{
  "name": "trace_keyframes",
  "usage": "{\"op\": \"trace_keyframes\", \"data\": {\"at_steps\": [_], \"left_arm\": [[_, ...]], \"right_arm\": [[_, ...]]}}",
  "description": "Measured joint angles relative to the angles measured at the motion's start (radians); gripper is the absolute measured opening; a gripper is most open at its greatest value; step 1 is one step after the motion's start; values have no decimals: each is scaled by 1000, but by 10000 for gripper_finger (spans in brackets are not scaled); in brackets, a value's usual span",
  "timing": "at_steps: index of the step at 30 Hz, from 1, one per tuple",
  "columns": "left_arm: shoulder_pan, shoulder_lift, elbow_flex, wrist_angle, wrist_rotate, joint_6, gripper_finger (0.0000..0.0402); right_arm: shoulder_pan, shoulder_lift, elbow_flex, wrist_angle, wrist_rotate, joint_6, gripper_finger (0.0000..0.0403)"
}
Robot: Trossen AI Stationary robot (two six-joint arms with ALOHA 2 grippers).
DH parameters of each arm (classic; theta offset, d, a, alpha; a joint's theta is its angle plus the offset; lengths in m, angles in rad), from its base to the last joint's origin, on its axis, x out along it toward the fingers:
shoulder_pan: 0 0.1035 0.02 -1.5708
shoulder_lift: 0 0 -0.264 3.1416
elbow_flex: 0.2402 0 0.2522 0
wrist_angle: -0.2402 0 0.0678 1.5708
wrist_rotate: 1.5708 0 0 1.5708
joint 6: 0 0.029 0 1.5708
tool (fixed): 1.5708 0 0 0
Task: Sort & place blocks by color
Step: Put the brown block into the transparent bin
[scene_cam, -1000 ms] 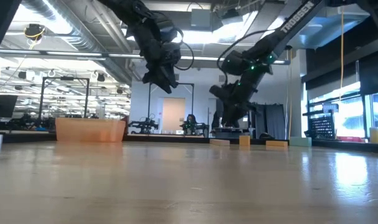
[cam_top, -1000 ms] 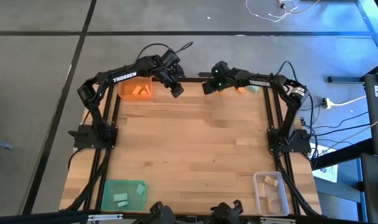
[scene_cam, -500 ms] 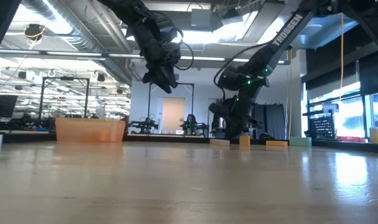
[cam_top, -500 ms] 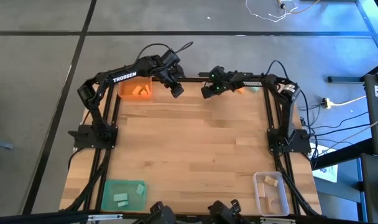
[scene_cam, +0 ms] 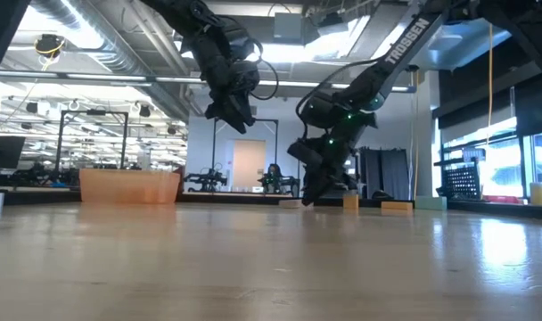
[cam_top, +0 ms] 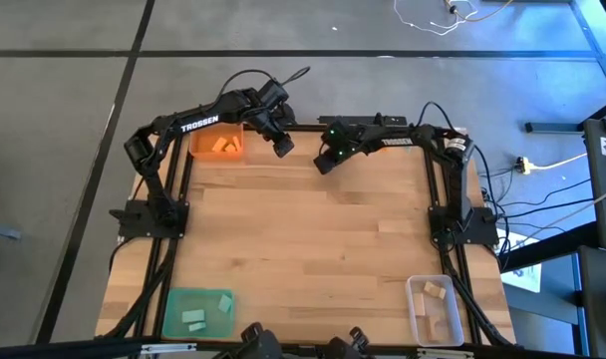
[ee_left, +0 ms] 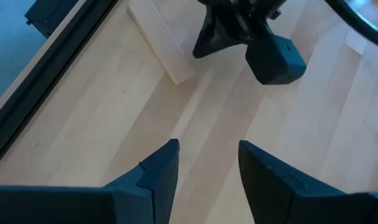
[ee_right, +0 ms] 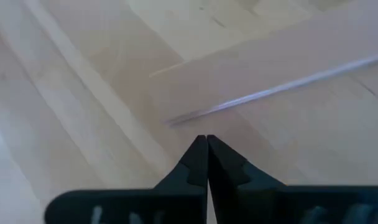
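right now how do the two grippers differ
The left gripper hangs with its jaws apart over bare wood by the orange tray; the right gripper has its jaws pressed shut with nothing between them. In the low view the left one sits high above the table, while the right one dips close to the surface beside a pale wood block. Both are dark and at the table's far edge.

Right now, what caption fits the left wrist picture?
Left pincer open above the table, facing the right pincer beside a pale wood block.
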Motion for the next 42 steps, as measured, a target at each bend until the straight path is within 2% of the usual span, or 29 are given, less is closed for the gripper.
{"op": "trace_keyframes", "data": {"at_steps": [7, 13, 15, 19, 27, 38, 42], "left_arm": [[0, 0, 0, 0, 0, 0, 157], [0, 0, 0, -2, 0, 7, 157], [0, 0, 0, -4, 0, 8, 157], [0, 0, 0, -5, 2, 8, 157], [0, 0, 0, -4, 3, 13, 157], [0, 0, 0, -4, 4, 17, 157], [0, 0, 0, -4, 4, 17, 157]], "right_arm": [[13, -39, 57, 2, 149, -49, 0], [-38, -15, 131, 1, 184, -99, 0], [-60, 3, 141, -2, 166, -99, 0], [-103, 22, 147, -20, 63, -62, 0], [-134, 76, 146, -38, 13, -75, 0], [-115, 91, 150, -80, -132, -110, 0], [-80, 91, 150, -134, -191, -179, 0]]}}
